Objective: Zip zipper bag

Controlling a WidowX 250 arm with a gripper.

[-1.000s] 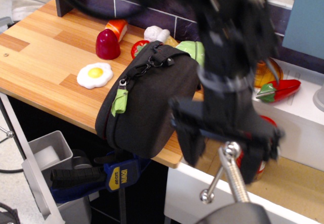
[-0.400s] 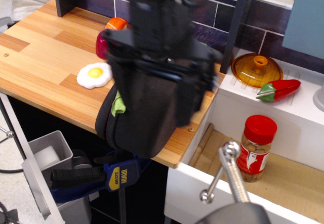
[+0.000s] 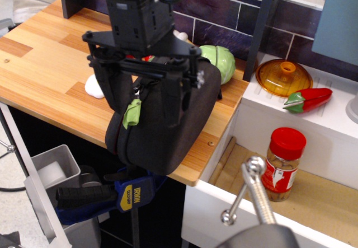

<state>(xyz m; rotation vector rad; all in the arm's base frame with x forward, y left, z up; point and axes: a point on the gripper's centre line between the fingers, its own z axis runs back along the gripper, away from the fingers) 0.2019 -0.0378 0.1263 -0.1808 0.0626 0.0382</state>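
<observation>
The zipper bag [image 3: 168,130] lies at the near edge of the wooden tabletop [image 3: 39,69], its lower end hanging over, green pull tab [image 3: 132,113] on its left side. Directly above it the gripper [image 3: 142,99] has its fingers spread apart astride the tab. A green cabbage [image 3: 219,62] sits behind, near the far edge.

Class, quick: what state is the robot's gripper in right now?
Gripper: open, fingers either side of the lime-green pull tab on the zipper bag, holding nothing.

The readable lettering includes "IRWIN", printed in yellow on the blue clamp [image 3: 132,195] fixed under the tabletop [image 3: 39,63] edge.
</observation>
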